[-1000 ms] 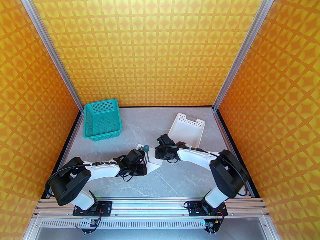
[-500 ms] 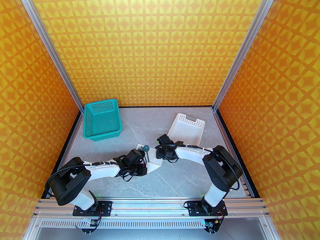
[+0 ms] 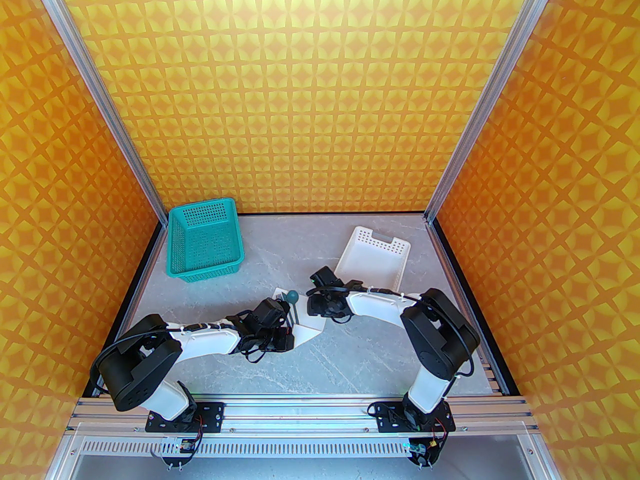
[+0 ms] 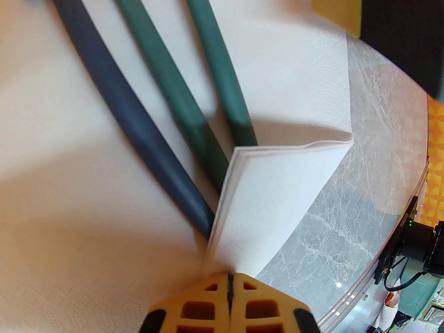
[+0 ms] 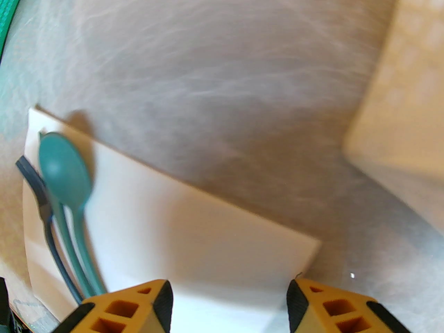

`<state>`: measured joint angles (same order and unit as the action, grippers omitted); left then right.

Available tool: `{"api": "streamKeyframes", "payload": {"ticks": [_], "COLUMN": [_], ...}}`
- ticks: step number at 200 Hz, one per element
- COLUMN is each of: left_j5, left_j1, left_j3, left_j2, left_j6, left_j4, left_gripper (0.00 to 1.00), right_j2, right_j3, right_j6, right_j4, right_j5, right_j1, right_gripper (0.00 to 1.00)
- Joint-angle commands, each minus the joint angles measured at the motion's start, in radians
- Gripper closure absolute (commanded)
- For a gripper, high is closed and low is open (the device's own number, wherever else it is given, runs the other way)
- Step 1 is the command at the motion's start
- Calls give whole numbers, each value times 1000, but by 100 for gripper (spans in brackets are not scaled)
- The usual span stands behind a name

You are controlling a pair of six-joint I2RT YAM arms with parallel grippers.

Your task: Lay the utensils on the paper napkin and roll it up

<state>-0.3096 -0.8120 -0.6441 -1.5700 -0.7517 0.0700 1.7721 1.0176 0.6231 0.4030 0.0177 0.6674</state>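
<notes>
The paper napkin lies on the grey desk, at mid-frame in the top view, where it is largely hidden by both wrists. The utensils are laid on it side by side, their heads cut off at the upper left of the left wrist view. The left fingers are pinched shut on a folded-up napkin corner. The right fingers are spread wide over the napkin, gripping nothing; contact with the paper cannot be judged. The white tray is blurred at right.

Bright even light is washing the tabletop; soft shadows are falling across the paper napkin; right wrist view is blurring.
</notes>
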Motion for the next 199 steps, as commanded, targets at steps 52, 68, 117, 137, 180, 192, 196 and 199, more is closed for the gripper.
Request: {"api": "streamKeyframes", "payload": {"ticks": [52, 68, 117, 137, 180, 192, 196, 199], "left_j5": [24, 23, 23, 23, 23, 23, 23, 23], "left_j1": [7, 8, 7, 7, 7, 7, 7, 7], "left_j3": [14, 14, 12, 11, 14, 14, 14, 15], "left_j2": [2, 2, 2, 2, 7, 7, 7, 7], "left_j6": [-2, -2, 0, 2, 0, -1, 0, 0], "left_j4": [22, 23, 25, 26, 26, 26, 26, 27], "left_gripper": [100, 100, 100, 100, 100, 100, 100, 100], "right_j2": [-4, -17, -20, -7, 49, 62, 63, 66], "right_j3": [27, 26, 66, 82, 114, 119, 120, 120], "right_j6": [11, 7, -49, -72, -90, -91, -92, -92], "right_j4": [17, 10, 115, 122, 110, 107, 106, 103], "right_j5": [-18, -35, 100, 124, 120, 117, 117, 116], "right_j1": [14, 14, -4, -12, -19, -19, -19, -19], "right_gripper": [40, 41, 37, 35, 29, 29, 29, 29]}}
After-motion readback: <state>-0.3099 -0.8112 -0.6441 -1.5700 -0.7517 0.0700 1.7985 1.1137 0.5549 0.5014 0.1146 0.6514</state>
